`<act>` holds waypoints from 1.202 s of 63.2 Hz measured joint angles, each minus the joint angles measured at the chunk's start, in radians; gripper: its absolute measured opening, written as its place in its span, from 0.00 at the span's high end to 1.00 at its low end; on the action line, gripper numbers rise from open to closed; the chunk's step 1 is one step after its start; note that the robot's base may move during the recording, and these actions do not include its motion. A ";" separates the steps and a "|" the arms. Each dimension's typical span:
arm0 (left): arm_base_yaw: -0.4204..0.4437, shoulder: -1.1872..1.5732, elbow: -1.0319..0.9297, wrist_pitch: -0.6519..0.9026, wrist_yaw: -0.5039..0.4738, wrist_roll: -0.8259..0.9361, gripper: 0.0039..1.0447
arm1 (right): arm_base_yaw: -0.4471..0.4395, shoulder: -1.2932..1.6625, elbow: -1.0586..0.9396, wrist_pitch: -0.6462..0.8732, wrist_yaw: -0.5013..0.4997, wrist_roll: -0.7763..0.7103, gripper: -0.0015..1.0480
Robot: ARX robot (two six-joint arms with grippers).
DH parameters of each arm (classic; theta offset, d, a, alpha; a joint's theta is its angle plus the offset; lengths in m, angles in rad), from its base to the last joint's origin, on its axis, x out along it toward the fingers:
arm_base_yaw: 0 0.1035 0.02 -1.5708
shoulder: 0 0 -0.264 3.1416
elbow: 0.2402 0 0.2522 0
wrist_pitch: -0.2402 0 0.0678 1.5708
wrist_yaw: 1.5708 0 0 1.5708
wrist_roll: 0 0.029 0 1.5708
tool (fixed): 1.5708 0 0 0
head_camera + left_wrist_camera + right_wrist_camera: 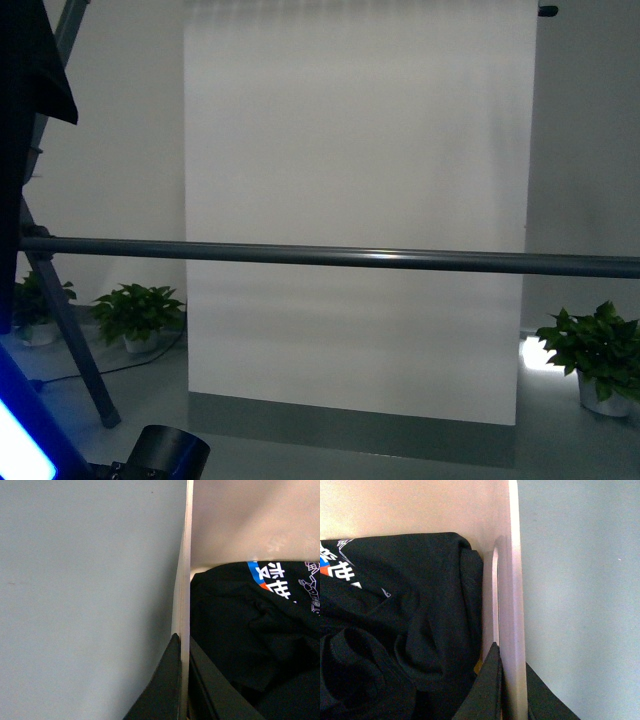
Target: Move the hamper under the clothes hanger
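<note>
Left gripper (183, 645): the two dark fingers (162, 685) sit one on each side of the hamper (240, 520) wall, clamped on its pale rim. One finger is outside over the grey surface (75, 605), the other inside the tub.

Right gripper (511, 660): same arrangement. Its fingers (485, 690) are closed on the rim of the hamper (420, 505), one inside and one outside, by an oval handle slot (495, 595) in the wall.

Hamper contents: crumpled black clothing (240, 640) fills the bottom. A blue, orange and white print faces up near one wall. The right wrist view shows the same heap (395, 630) pressed against the wall next to the slot.

Front view: a long horizontal bar of the clothes hanger (350, 257) crosses the whole frame, with a slanted leg (70, 330) at far left and a black cloth (35, 60) hanging at top left. Behind it stands a white backdrop (350, 200), with potted plants (140, 315) on the surface to either side.

The hamper shows only in the wrist views, so I cannot tell its position relative to the rack.
</note>
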 joint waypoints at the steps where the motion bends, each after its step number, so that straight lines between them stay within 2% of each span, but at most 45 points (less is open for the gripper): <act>1: -0.001 0.000 0.000 0.000 0.001 0.000 0.96 | -0.001 0.000 0.000 0.000 0.002 0.000 0.97; 16: -0.027 0.000 0.000 0.000 0.022 0.000 0.96 | -0.025 0.000 0.000 0.000 0.023 0.000 0.97; 76: -0.013 0.000 0.000 0.000 0.012 0.000 0.96 | -0.012 0.000 0.000 0.000 0.011 0.000 0.97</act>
